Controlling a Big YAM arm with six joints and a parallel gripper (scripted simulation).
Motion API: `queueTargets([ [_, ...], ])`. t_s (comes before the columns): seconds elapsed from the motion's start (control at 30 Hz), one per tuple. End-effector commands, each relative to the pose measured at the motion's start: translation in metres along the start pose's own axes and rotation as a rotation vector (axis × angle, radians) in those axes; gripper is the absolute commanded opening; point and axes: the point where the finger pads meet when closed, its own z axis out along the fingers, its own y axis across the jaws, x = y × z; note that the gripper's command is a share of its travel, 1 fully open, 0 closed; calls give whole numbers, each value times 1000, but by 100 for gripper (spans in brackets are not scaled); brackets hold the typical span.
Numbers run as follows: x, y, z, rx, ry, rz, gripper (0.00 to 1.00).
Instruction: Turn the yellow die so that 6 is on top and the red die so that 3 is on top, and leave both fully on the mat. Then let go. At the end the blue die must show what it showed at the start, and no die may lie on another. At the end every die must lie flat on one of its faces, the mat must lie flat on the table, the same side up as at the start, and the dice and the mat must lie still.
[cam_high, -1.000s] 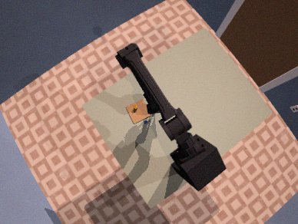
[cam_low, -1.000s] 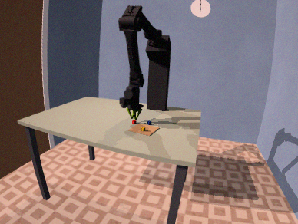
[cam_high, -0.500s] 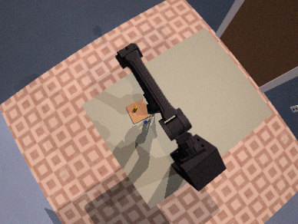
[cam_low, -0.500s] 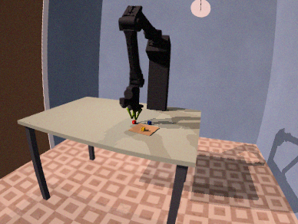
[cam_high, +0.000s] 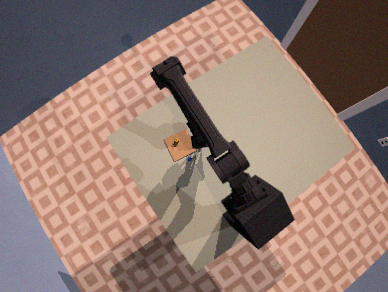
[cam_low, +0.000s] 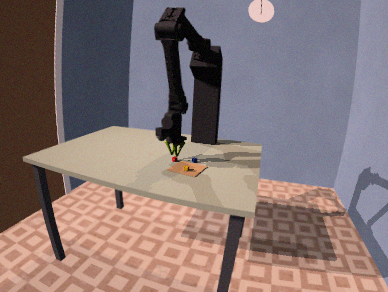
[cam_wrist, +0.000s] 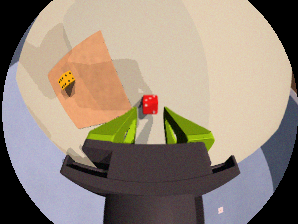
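Note:
The tan mat (cam_wrist: 93, 79) lies flat on the table, and it also shows in the exterior view (cam_low: 187, 169). The yellow die (cam_wrist: 67, 82) sits on the mat, also seen from above (cam_high: 176, 141). The red die (cam_wrist: 150, 104) lies on the bare table just off the mat's edge, also in the exterior view (cam_low: 174, 159). My gripper (cam_wrist: 150, 111) (cam_low: 174, 149) with green fingers hangs a little above the red die. Its fingers stand partly apart with nothing between them. The blue die (cam_low: 194, 160) (cam_high: 190, 159) lies at the mat's far edge, apparently just off it.
The arm's black base (cam_high: 257, 210) stands on the table near the mat, and the arm reaches over the mat's side. The table edges are well away from the dice.

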Motion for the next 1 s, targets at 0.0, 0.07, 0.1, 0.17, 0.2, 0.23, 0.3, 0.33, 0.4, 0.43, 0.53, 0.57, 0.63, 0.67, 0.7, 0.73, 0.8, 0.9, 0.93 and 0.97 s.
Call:
queueTargets([
  [0.0,16,-2,0,5,19,6,34],
  [0.07,16,-2,0,5,19,6,34],
  [0.1,16,-2,0,5,19,6,34],
  [0.17,16,-2,0,5,19,6,34],
  [0.2,16,-2,0,5,19,6,34],
  [0.23,16,-2,0,5,19,6,34],
  [0.3,16,-2,0,5,19,6,34],
  [0.33,16,-2,0,5,19,6,34],
  [0.4,16,-2,0,5,19,6,34],
  [0.43,16,-2,0,5,19,6,34],
  [0.53,16,-2,0,5,19,6,34],
  [0.57,17,-3,-1,5,19,6,34],
  [0.63,19,-3,-1,7,22,7,34],
  [0.67,20,-4,-2,7,24,7,34],
  [0.7,22,-4,-2,8,26,7,34],
  [0.73,23,-5,-3,9,28,7,34],
  [0.8,25,-6,-4,11,32,8,34],
  [0.9,27,-7,-4,12,34,8,34],
  [0.93,27,-7,-4,12,34,8,34],
  [0.97,27,-7,-4,12,34,8,34],
])
